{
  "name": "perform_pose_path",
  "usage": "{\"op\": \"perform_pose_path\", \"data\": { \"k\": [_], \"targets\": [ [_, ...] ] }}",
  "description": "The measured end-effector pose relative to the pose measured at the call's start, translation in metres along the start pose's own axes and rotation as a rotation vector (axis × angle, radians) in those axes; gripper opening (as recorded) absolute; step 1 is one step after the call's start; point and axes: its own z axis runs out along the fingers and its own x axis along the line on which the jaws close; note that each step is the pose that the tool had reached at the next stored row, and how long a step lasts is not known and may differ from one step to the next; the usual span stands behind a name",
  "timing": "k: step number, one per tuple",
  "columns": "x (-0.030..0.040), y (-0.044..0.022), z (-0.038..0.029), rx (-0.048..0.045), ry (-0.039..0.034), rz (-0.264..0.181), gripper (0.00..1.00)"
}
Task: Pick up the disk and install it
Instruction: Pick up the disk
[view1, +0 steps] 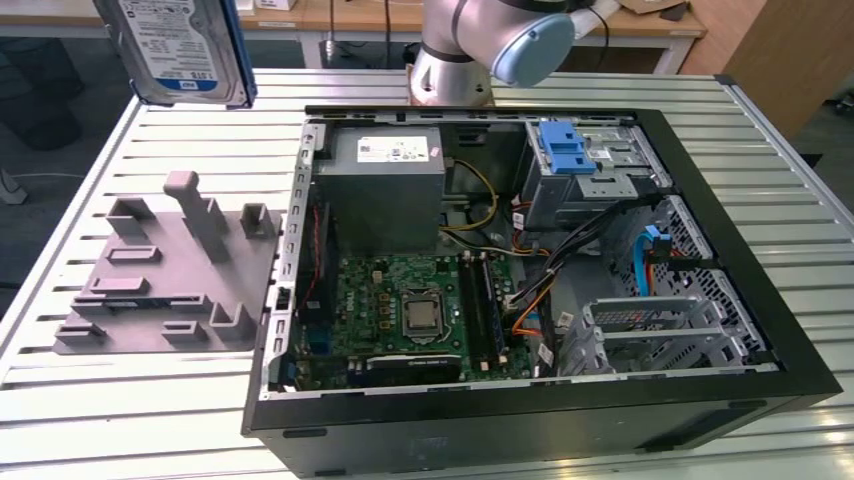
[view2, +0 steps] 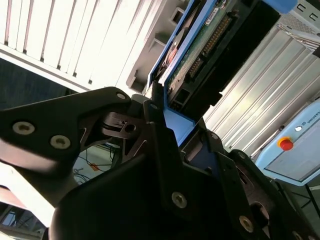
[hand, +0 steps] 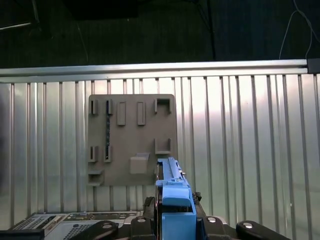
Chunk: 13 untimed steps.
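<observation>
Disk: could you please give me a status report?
Gripper shut on disk. Disk aloft, outside open computer case. No obstruction seen.

Nothing can be read off with confidence. Exterior view: the disk (view1: 180, 50) carries a white-and-blue label (view1: 171, 42) with rows of small dark print and one bolder line near its lower edge. The power-supply box (view1: 387, 200) has a white sticker (view1: 394, 152) with fine print. Second wrist view: a pale blue-grey unit (view2: 300, 157) with a red button (view2: 286, 144) has a short line of lettering at its edge, too small to read.
</observation>
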Motion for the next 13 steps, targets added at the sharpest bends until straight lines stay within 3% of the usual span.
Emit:
{"op": "perform_pose_path", "data": {
  "k": [7,13],
  "targets": [
    [0.0007,-0.0007,0.0,0.0067,-0.0004,0.0,0.36],
    [0.0139,-0.0016,0.0007,0.0092,-0.0004,0.0,0.36]
  ]
}}
